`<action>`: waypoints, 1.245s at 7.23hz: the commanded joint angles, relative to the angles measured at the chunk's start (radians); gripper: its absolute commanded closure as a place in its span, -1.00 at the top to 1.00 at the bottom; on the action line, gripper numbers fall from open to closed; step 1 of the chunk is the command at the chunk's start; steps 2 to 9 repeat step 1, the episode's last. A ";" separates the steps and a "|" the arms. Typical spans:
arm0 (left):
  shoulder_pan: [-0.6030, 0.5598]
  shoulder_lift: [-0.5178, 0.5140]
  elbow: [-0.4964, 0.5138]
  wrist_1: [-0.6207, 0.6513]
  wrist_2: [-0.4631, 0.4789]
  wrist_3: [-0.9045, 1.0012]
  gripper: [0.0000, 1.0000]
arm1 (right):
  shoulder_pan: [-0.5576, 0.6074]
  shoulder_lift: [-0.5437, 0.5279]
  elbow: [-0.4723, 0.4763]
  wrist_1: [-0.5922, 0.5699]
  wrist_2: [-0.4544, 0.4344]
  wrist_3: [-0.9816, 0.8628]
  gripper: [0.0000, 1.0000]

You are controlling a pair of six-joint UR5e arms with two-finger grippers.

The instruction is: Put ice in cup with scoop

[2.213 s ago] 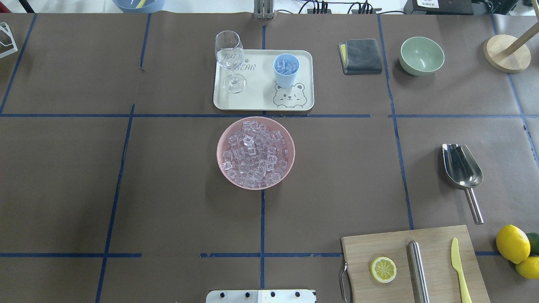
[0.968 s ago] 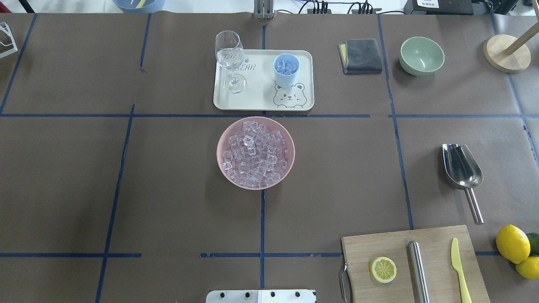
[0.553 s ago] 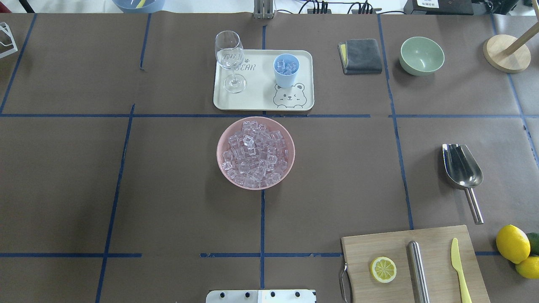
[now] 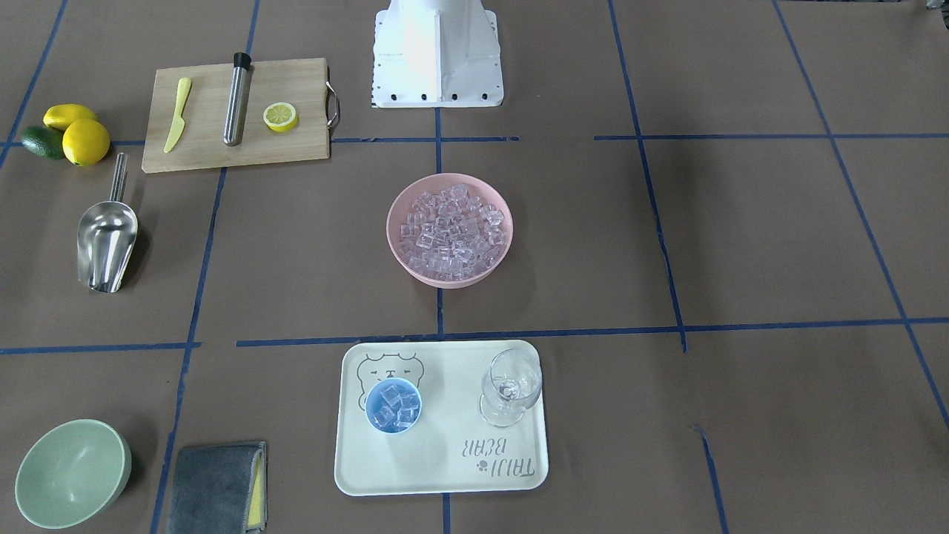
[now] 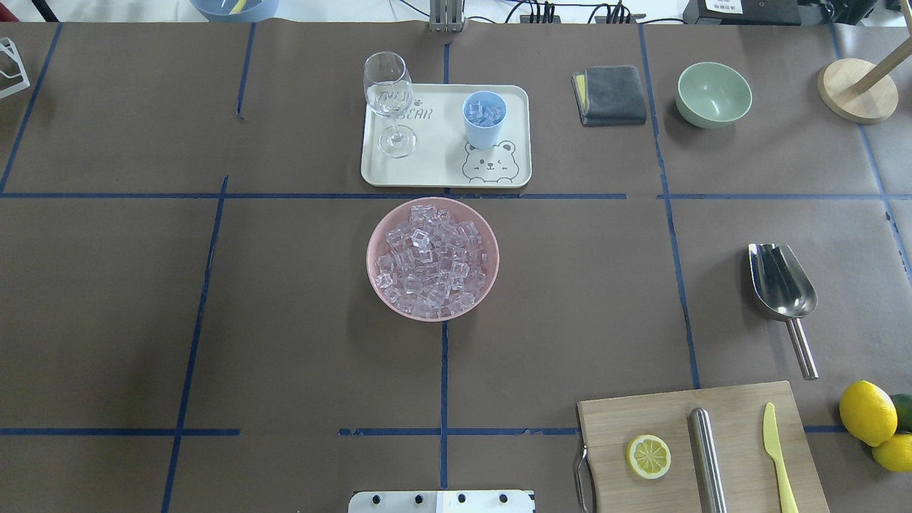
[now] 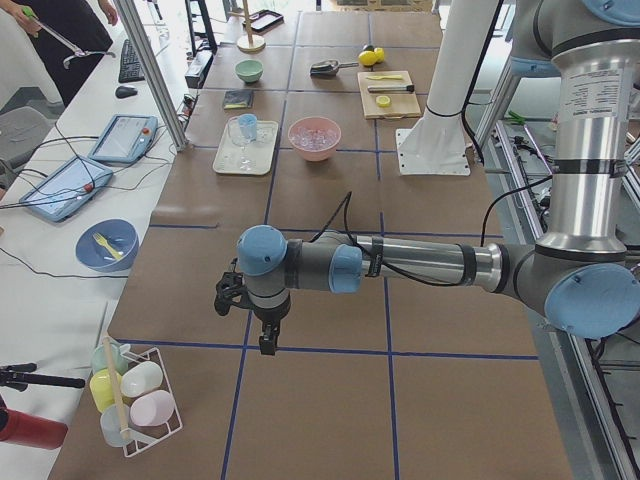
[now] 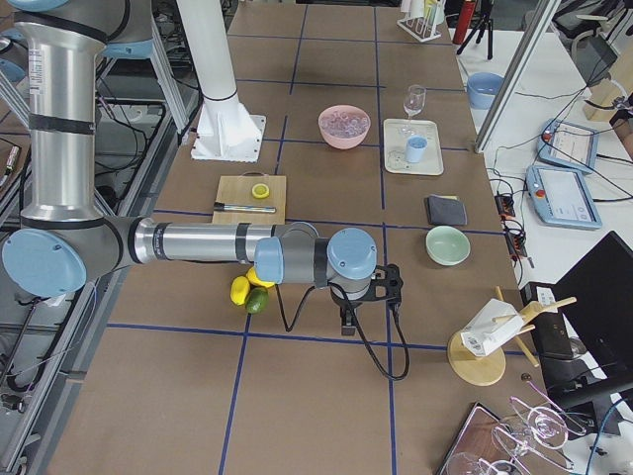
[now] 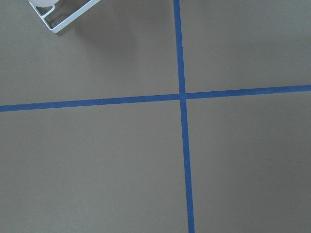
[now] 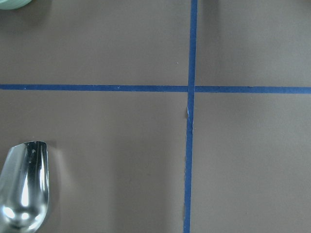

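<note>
Overhead exterior view first: we are looking at the brown counter (image 5: pixel 285 320), crossed by blue tape lines. In the side views, both arms are reaching out high over it, each well away from the pink bowl (image 5: pixel 370 246). The left end effector (image 6: pixel 266 342) is hanging on the robot's left of the bowl and the right end effector (image 7: pixel 348 319) on its right. We cannot tell whether either one's fingers are apart or together. The cream tray (image 5: pixel 442 174) is lying just beyond the bowl, away from the robot. The scoop (image 5: pixel 781 281) is lying flat on the counter, well to the robot's right of the bowl, with nothing gripping it. The cup (image 5: pixel 484 128) is standing upright on the tray. Ice (image 5: pixel 431 260) is heaping the bowl, and a few cubes are sitting in the cup.
</note>
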 commanded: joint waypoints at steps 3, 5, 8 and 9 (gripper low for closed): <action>0.000 -0.001 0.000 0.000 0.000 0.000 1.00 | 0.000 0.002 0.000 0.000 0.000 -0.001 1.00; 0.000 -0.001 0.000 0.000 0.000 0.000 1.00 | 0.000 0.002 0.000 0.000 0.000 -0.001 1.00; 0.000 -0.001 0.000 0.000 0.000 0.000 1.00 | 0.000 0.002 0.000 0.000 0.000 -0.001 1.00; 0.000 -0.001 0.000 0.000 0.000 0.000 1.00 | 0.000 0.002 0.000 0.000 0.000 -0.001 1.00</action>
